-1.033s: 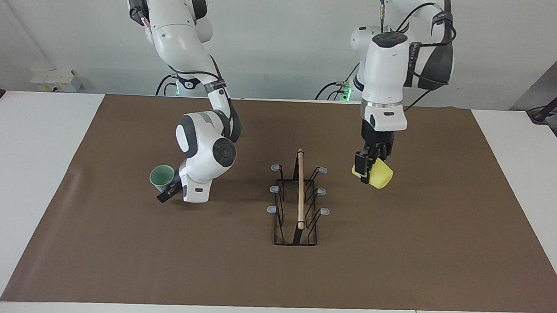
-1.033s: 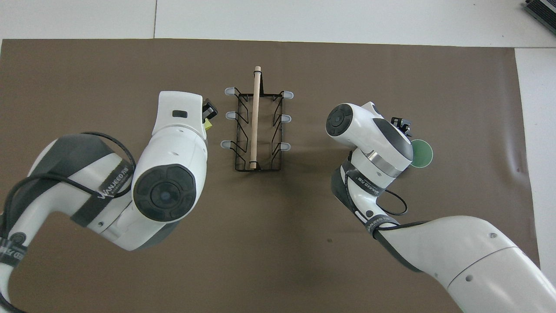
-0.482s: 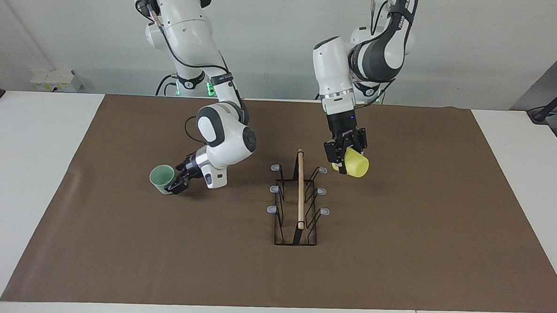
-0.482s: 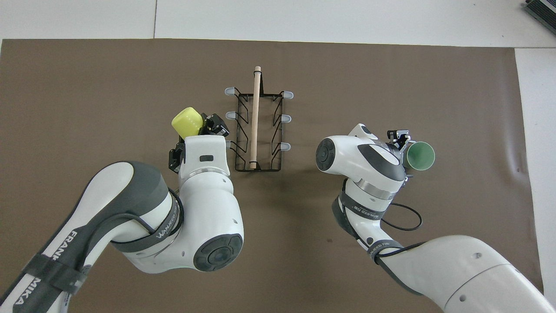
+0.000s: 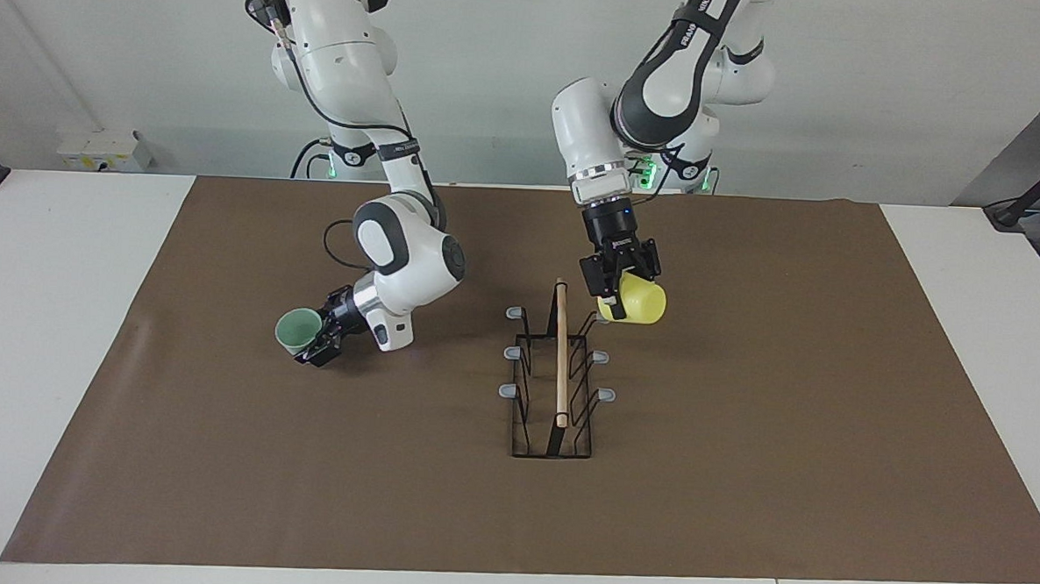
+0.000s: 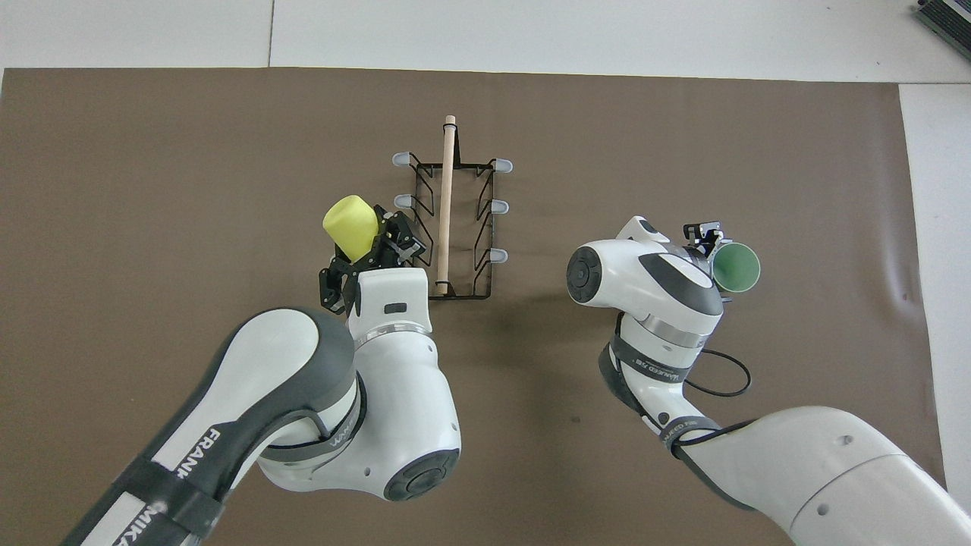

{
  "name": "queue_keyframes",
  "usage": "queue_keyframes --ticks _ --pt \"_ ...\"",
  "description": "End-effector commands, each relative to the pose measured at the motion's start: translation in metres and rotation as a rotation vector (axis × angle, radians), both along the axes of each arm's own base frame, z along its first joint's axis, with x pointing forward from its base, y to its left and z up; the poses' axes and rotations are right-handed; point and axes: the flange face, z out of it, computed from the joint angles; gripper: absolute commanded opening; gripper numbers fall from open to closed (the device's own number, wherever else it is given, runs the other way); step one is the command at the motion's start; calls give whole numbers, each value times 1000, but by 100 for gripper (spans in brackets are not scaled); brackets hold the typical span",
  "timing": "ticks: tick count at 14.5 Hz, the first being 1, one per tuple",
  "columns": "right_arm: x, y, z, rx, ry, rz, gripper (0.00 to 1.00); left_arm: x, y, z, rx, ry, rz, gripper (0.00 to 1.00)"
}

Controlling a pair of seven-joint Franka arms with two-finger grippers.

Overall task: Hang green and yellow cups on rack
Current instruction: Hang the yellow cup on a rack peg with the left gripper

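The black wire rack (image 5: 522, 415) (image 6: 485, 227) with its wooden rod stands mid-mat. My left gripper (image 5: 615, 287) (image 6: 373, 246) is shut on the yellow cup (image 5: 641, 304) (image 6: 350, 224). It holds the cup on its side in the air, mouth toward the rack. The mouth is at the peg nearest the robots on the left arm's side, and contact cannot be made out. My right gripper (image 5: 317, 348) (image 6: 708, 241) is open around the rim of the green cup (image 5: 296, 329) (image 6: 736, 268), which is tilted low over the mat toward the right arm's end.
A brown mat (image 5: 740, 477) covers most of the white table (image 5: 45, 306). A pale box (image 5: 103, 148) sits at the table's edge nearest the robots, at the right arm's end. The rack's other pegs (image 5: 509, 390) carry nothing.
The left arm has swung the yellow cup in to the rack's side, turning its mouth toward the pegs. The right wrist has turned, tipping the green cup from upright onto a slant.
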Motion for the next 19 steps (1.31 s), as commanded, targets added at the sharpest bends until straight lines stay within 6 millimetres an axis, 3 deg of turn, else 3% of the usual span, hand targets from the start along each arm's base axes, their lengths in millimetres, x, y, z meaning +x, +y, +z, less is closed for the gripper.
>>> queue_keyframes --ticks 1,2,3,4,5,10,14,15,16,17,19 --pt "1 -19 3 15 6 41 100 -2 -1 -13 40 -25 17 0" --pt "2 -21 3 15 6 38 97 -1 -2 -19 49 -19 22 0" --pt "2 -20 3 14 7 41 76 -1 -1 -22 55 -24 40 0" --pt "3 -19 4 15 12 50 33 -2 -3 -23 58 -45 46 0" --pt "3 -16 5 20 5 48 0 -5 -7 -31 63 -49 49 0" --pt "36 -33 47 178 -112 -176 0 -13 -25 -45 95 -78 48 0" --pt "58 -37 114 462 -183 -376 0 -19 -35 -61 104 -64 32 0" --pt "61 -34 129 527 -193 -424 0 -19 -36 -60 102 -64 27 7" --pt "60 -32 139 599 -193 -474 0 -19 -36 -60 101 -61 26 88" --pt "60 -30 148 672 -196 -517 0 -19 -37 -60 102 -60 23 100" --pt "60 -36 164 800 -198 -590 0 -18 -39 -54 90 -61 19 100"
